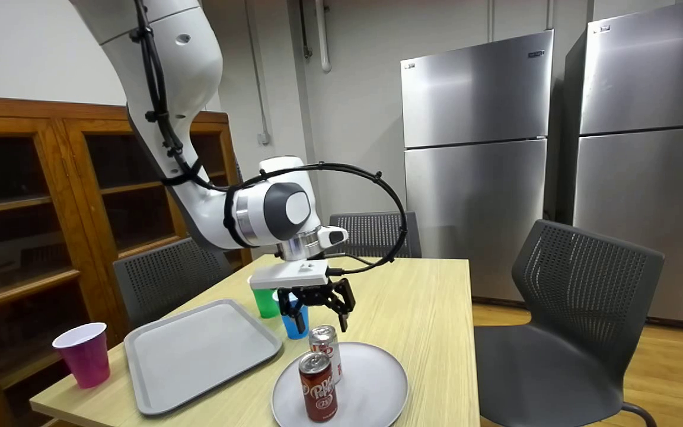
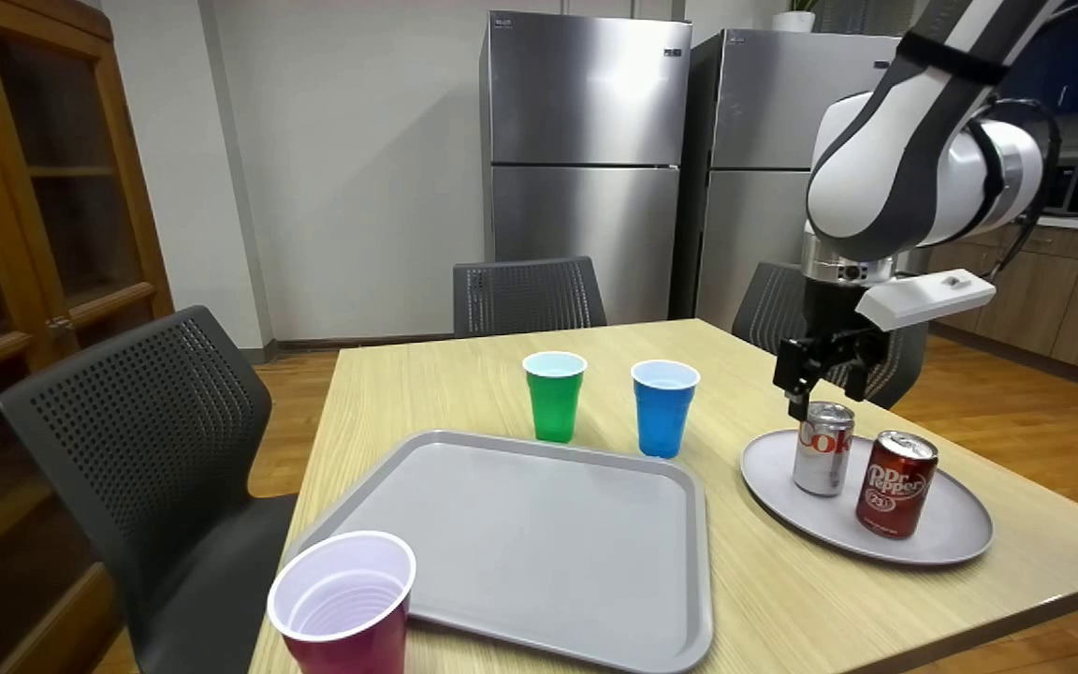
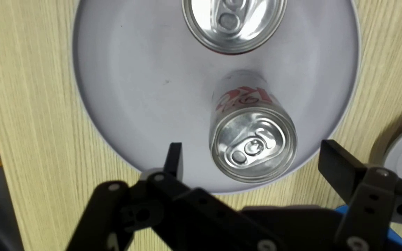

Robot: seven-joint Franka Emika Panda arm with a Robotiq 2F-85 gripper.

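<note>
My gripper (image 3: pixel 253 153) stands open over the plate, its black fingers (image 3: pixel 340 167) wide apart with nothing held. Nearest to it is a silver Coke can (image 3: pixel 253 146), upright on a round grey-lilac plate (image 3: pixel 145 104). In the wrist view the can's top shows between the fingertips, with a gap on both sides. Both exterior views show the gripper (image 1: pixel 322 323) just above the Coke can (image 2: pixel 823 454). A dark red Dr Pepper can (image 2: pixel 896 487) stands upright beside it on the same plate; in the wrist view only its lid (image 3: pixel 234 24) shows, cut by the top edge.
A grey tray (image 2: pixel 539 543) lies beside the plate on the wooden table (image 1: pixel 412 296). Behind are a green cup (image 2: pixel 555 398) and a blue cup (image 2: pixel 662 412). A magenta cup (image 1: pixel 83 356) stands by the tray's near end. Dark chairs (image 1: pixel 578 308) surround the table.
</note>
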